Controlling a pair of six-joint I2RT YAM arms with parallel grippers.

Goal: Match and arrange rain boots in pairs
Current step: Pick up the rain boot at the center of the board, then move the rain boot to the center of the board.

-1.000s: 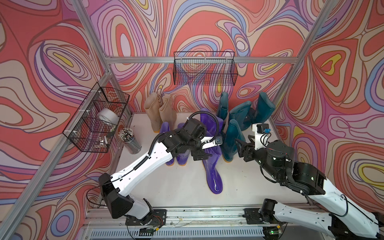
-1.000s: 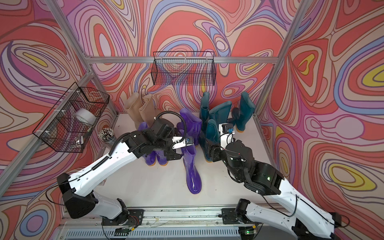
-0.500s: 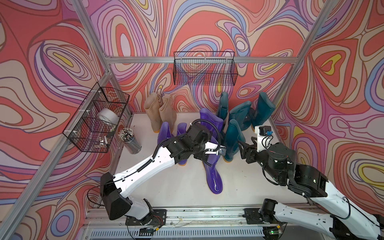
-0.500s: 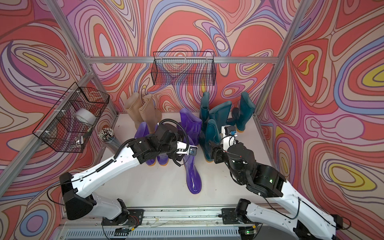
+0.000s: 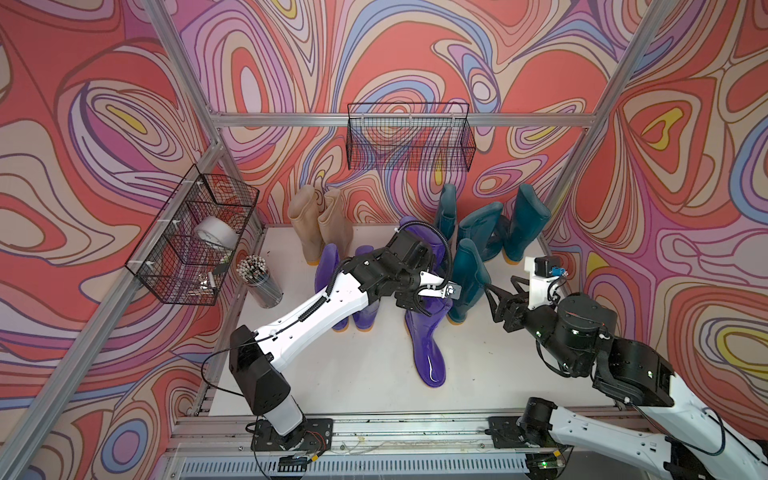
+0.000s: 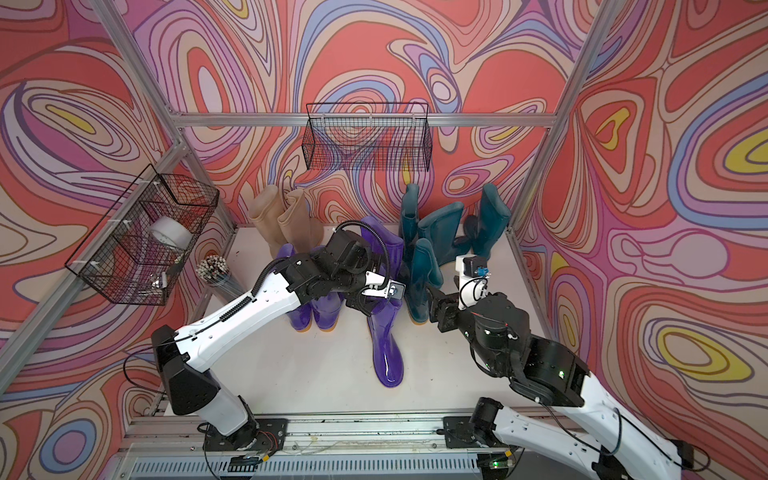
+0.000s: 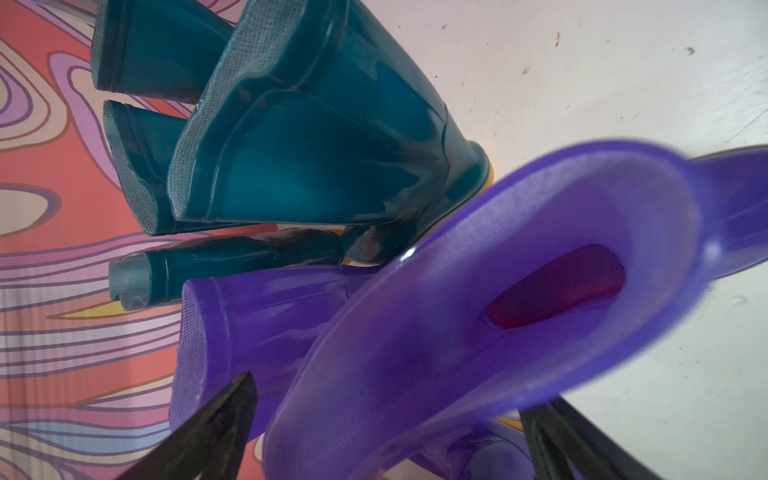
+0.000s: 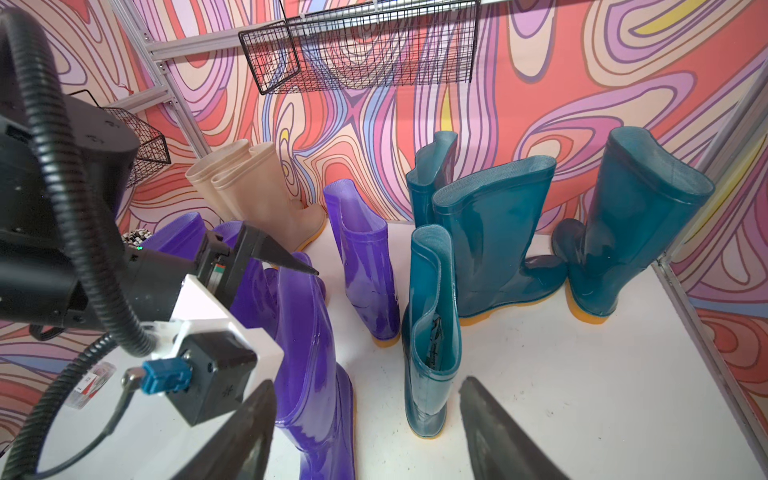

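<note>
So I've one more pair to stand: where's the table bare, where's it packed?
Bare: the front strip of the table between the left arm and the forward purple boot, and the right side between that boot and the right arm. Packed: the back, around the teal boots and beige boots.

Rain boots [image 5: 469,274] rearward on table [image 5: 353,374]
</note>
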